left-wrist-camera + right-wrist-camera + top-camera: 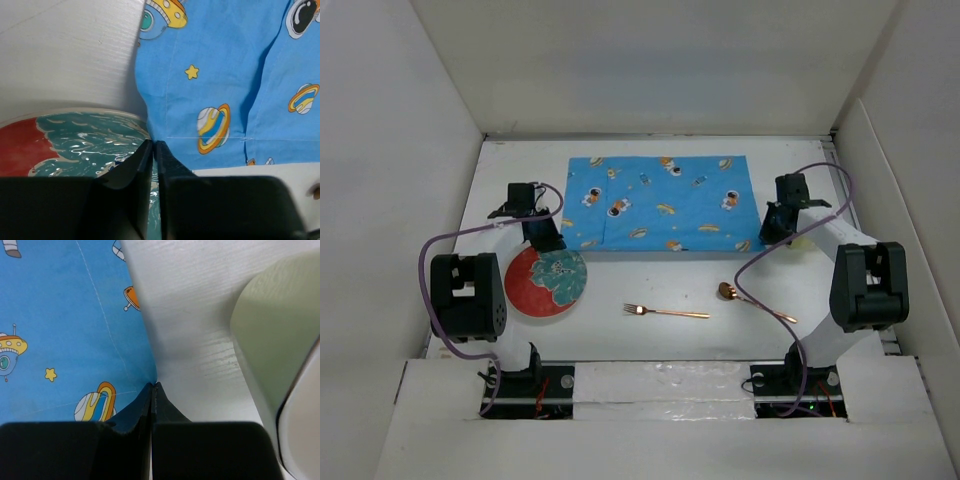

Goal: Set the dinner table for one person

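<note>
Desk [620, 285]: one, white, fills the floor of the walled cell and carries everything.
- One blue space-print placemat [660, 205], flat, at far centre.
- One red-and-teal plate [545, 282], near left, just beside placemat's near-left corner.
- One copper fork [665, 312], near centre.
- One copper spoon [755, 303], right of fork, apart from it.
- One pale green object [265, 340], right of placemat.

Two arms.
- Left end effector [153, 144]: fingers pressed together over plate rim, at placemat corner.
- Right end effector [152, 386]: fingers pressed together at near-right corner.
- Cannot tell whether either pinches cloth.

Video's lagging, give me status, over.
Shut: left gripper, right gripper, at placemat corners. On dinner table: plate, fork, spoon, off placemat. No obstruction seen.
</note>
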Available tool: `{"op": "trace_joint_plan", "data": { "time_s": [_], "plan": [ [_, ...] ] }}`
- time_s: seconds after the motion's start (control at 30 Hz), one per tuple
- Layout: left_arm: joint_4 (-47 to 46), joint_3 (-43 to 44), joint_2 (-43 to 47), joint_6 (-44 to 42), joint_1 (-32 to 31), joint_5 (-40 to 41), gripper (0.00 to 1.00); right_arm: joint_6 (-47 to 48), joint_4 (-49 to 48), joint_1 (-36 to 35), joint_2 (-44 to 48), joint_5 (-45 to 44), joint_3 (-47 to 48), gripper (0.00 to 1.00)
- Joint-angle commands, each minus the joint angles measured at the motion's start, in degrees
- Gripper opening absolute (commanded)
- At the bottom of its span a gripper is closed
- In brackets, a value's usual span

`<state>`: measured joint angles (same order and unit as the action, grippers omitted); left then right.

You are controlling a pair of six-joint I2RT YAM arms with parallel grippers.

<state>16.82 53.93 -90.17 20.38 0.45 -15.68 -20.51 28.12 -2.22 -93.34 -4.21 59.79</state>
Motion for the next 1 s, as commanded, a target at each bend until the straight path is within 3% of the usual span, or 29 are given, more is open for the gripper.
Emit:
{"op": "trace_joint_plan", "data": {
  "time_s": [0.0,0.1,0.13,0.27,0.3,0.4,0.43,0.47,0.53,0.57,0.6,0.8,0.87,0.9,0.97],
  "plan": [
    [0.9,0.3,3.7,-1.3,0.4,1.1,0.08,1.1,0.4,1.1,3.2,-2.5,-1.0,0.00],
    [1.7,0.1,5.0,-0.9,0.4,3.0,0.23,0.8,0.3,1.1,4.4,-0.5,-2.1,0.00],
    [2.0,0.3,5.7,-0.7,0.4,3.4,0.26,0.8,0.2,1.1,4.6,-0.6,-2.2,0.04],
    [3.5,1.7,7.5,-0.1,0.4,2.3,0.33,0.9,2.1,0.6,4.5,-0.7,0.1,0.28],
    [4.0,2.1,8.2,0.1,0.4,2.0,0.35,1.0,2.4,-0.3,4.9,-0.8,1.5,0.41],
    [5.1,4.8,11.9,0.8,0.4,1.6,0.33,1.2,4.9,-4.4,7.9,-2.6,5.0,0.56],
    [5.3,6.4,13.9,1.0,0.4,0.7,0.32,1.2,6.2,-5.6,9.7,-2.7,5.9,0.57],
    [5.3,7.2,15.2,1.2,0.4,0.0,0.27,1.3,6.7,-6.9,10.6,-2.4,6.5,0.56],
    [4.5,8.3,19.3,2.4,0.4,-3.0,0.15,1.3,4.6,-12.2,12.8,1.7,6.4,0.25],
    [3.8,8.4,20.9,3.1,0.4,-4.2,0.00,0.8,3.3,-14.2,14.7,3.7,6.0,0.11],
    [2.7,8.1,24.0,4.4,0.4,-5.8,0.00,-1.0,0.4,-18.9,15.5,10.1,4.8,0.00],
    [5.8,6.8,31.4,6.6,-0.1,-8.9,0.00,-13.7,-17.6,-38.2,9.4,17.8,2.5,0.01],
    [6.6,5.0,33.2,6.8,-2.8,-7.3,0.01,-16.6,-21.3,-43.7,4.8,18.5,6.7,0.20],
    [6.6,4.1,34.2,7.0,-2.8,-7.7,0.07,-17.0,-21.5,-45.3,-0.3,18.5,8.6,0.44],
    [6.6,3.7,34.7,7.2,-2.8,-8.5,0.19,-18.3,-22.7,-48.8,-7.2,18.2,13.7,0.59]
  ]
}}
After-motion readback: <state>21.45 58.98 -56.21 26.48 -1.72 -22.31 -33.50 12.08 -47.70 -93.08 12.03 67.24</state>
